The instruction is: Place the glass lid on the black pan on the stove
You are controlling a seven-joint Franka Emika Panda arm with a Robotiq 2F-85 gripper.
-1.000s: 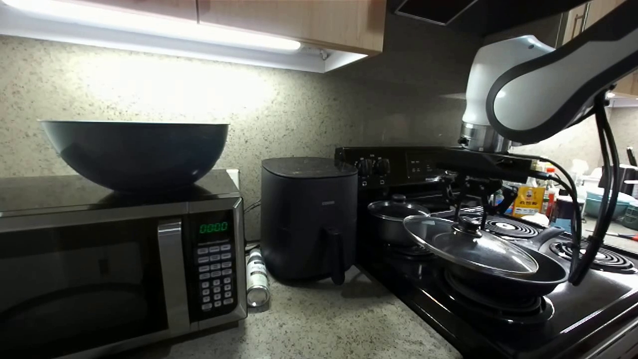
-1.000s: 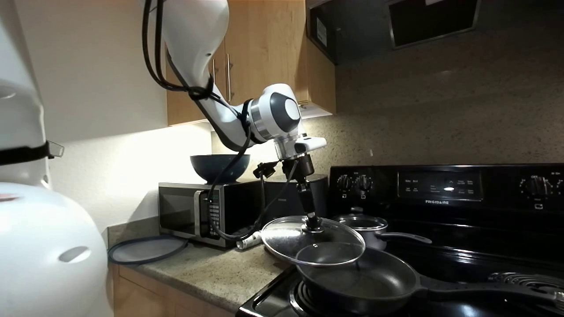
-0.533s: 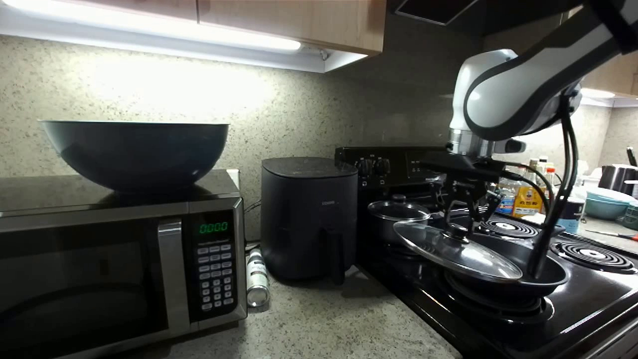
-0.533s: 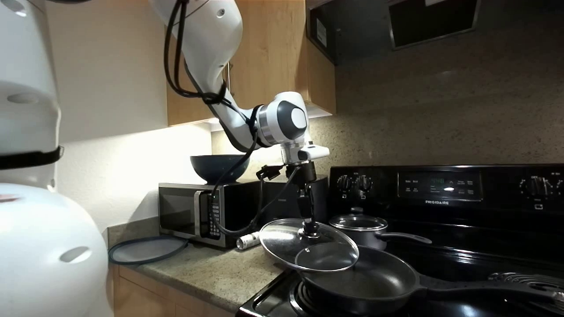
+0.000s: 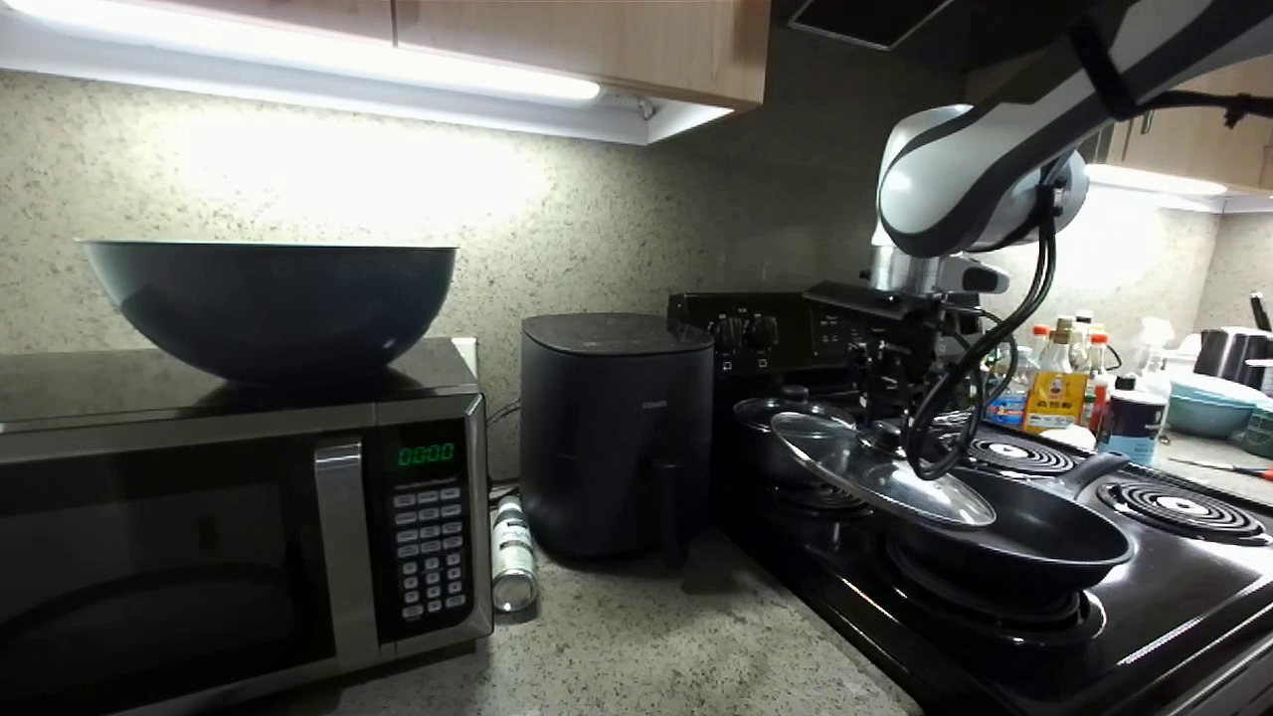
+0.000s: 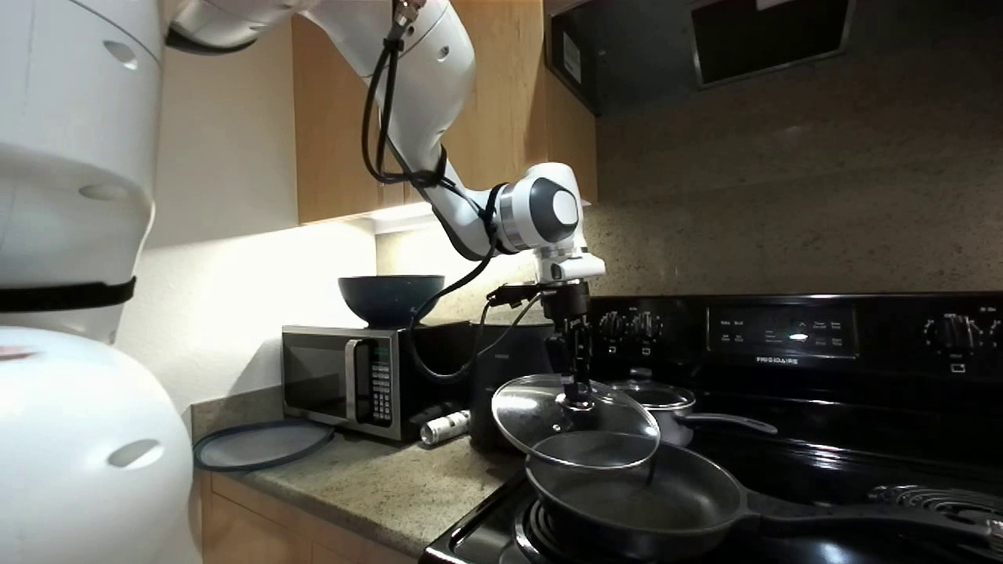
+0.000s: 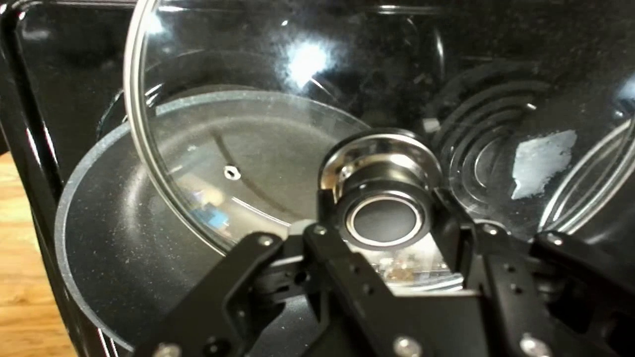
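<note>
- Pinching the silvery, dark-topped centre knob (image 7: 384,220), the black two-fingered gripper (image 7: 387,208) has its jaws about half open, one finger (image 7: 454,220) at three o'clock of the knob and its mate at nine in the wrist view
- Round, clear glass lid with a metal rim (image 5: 865,465): hanging aslant from the grip, high edge at ten o'clock and low edge at four in an exterior view
- Wide, shallow black frying pan (image 6: 697,497): on a coil burner (image 6: 537,526), handle running to three o'clock in an exterior view, the lid lapping over its ten o'clock side there; whether the two touch, I cannot tell
- Glossy black stove (image 5: 1174,612): beneath the pan
- Small dark lidded pot (image 5: 754,452): also on the stove, at ten o'clock from the pan in an exterior view
- Dark, round-cornered air fryer (image 5: 617,438): on the speckled counter (image 5: 696,646), at nine o'clock from that pot
- Steel-and-black microwave (image 5: 179,537): between eight and nine o'clock from the air fryer, carrying a large dark blue bowl (image 5: 269,308)
</note>
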